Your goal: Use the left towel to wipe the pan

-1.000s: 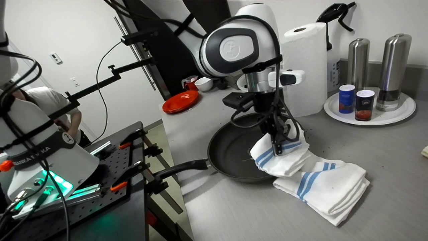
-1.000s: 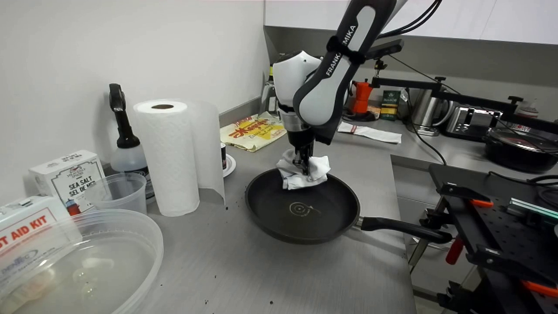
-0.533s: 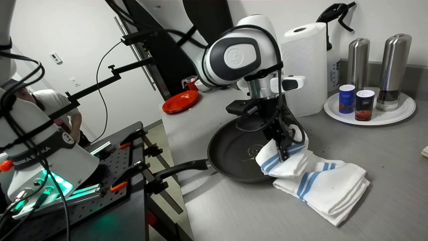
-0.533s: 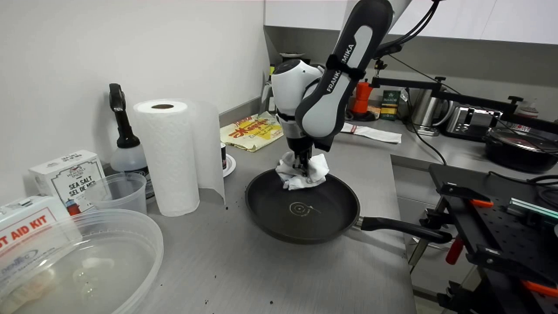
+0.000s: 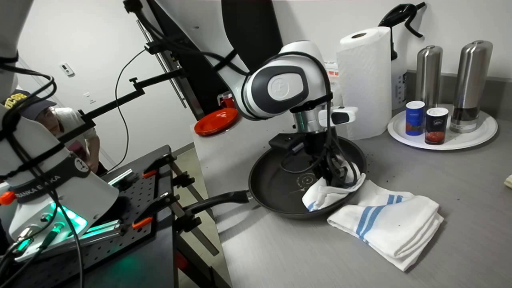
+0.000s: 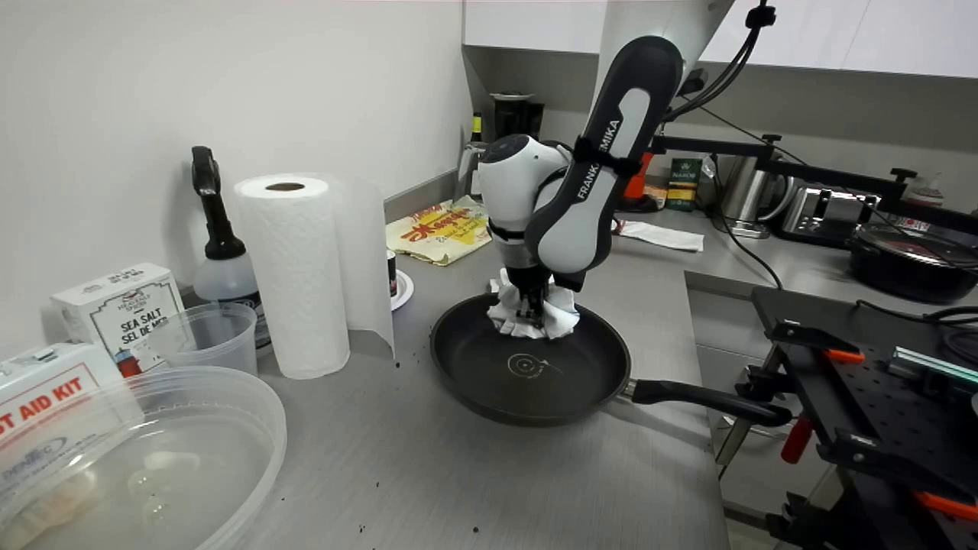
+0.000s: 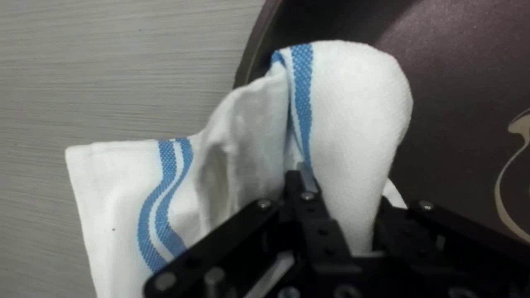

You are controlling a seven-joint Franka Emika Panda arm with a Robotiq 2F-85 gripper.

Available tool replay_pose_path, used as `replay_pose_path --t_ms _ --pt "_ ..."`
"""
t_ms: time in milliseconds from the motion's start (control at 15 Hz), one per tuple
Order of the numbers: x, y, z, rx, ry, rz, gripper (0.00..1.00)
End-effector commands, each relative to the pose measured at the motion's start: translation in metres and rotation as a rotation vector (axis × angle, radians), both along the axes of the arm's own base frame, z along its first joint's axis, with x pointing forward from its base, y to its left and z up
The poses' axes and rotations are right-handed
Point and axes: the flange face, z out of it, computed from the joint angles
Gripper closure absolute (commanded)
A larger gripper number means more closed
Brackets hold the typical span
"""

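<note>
A black frying pan (image 5: 276, 176) rests on the grey counter, and it also shows in an exterior view (image 6: 527, 401) and in the wrist view (image 7: 451, 136). My gripper (image 5: 336, 182) points down inside the pan, near the rim beside the folded towel. It is shut on a white towel with blue stripes (image 5: 322, 196). The towel bunches around the fingers and lies against the pan's floor and side wall. In the wrist view a thick fold of towel (image 7: 356, 95) stands between the fingers. A second folded striped towel (image 5: 400, 228) lies on the counter, against the pan's outside.
A paper towel roll (image 6: 294, 283) stands near the pan. A white plate (image 5: 490, 126) carries shakers and metal mills. A clear plastic tub (image 6: 267, 458) and a salt box (image 6: 126, 313) stand along the wall. The counter edge (image 5: 222, 248) runs beneath the pan's handle.
My arm has come down, lowering the towel deeper into the pan. The towel has bunched up around the fingers. The pan and the folded towel stay nearly in place.
</note>
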Motion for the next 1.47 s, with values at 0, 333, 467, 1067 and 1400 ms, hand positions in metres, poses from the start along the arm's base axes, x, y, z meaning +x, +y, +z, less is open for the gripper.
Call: replay_pose_path --t_ms 0,333,467,1067,1400 --pt "-0.001 0.013 -0.020 -0.021 0.000 0.019 0.96" --pt "0.011 0.052 -0.013 0.054 0.003 -0.018 0.96" --pt "0.017 0.080 -0.010 0.099 0.005 -0.031 0.96" --pt "0.040 0.150 0.008 0.276 0.031 -0.140 0.96" --pt "0.053 0.148 0.024 0.368 0.068 -0.248 0.96"
